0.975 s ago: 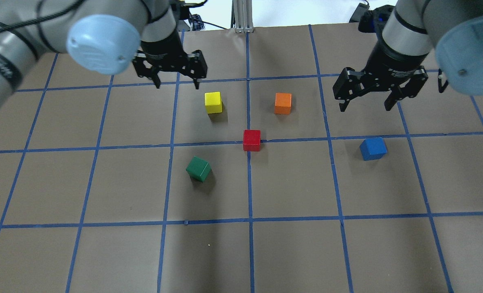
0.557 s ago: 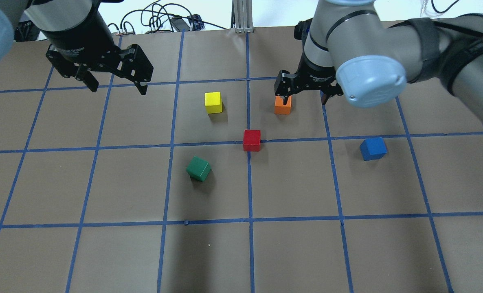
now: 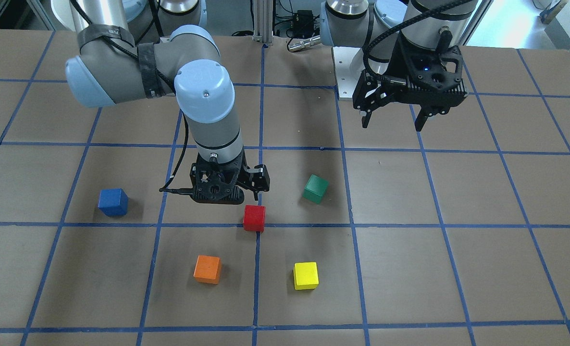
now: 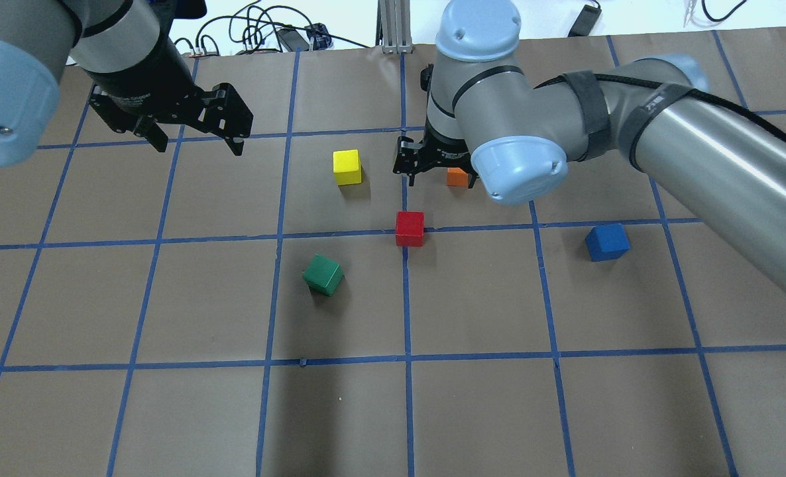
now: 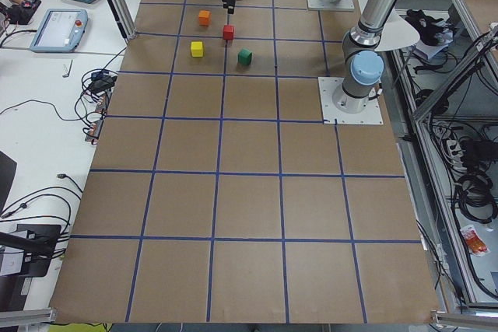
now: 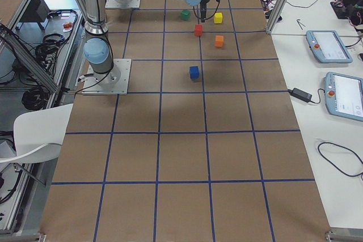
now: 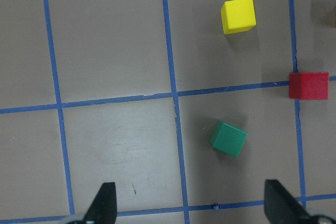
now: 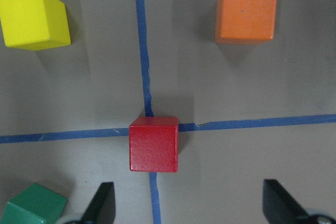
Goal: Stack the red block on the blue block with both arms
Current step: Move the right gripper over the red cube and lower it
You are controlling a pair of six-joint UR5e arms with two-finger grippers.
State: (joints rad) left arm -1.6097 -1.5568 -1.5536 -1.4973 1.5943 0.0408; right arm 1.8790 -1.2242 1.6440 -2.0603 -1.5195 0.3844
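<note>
Brown-paper surface (image 4: 168,411), blue tape grid. Red block (image 4: 409,228) sits on centre grid crossing. Blue block (image 4: 607,241) well apart, toward robot's right. Your right gripper (image 8: 188,184) is nearer one: arm reaches in to centre, wrist pointing straight down, fingers spread, empty. In its wrist view, red block lies just ahead of finger line, slightly left of centre, faces square to jaws. Likely need: small shift over block, then descend. Left gripper (image 4: 199,147) spread, empty, well apart.

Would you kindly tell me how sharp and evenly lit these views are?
Right wrist view: the red block is sharp, a soft shadow just above it in frame. Overhead view: a glare streak runs along the right arm, which hides most of the orange block. Side views: everything too small for detail.
</note>
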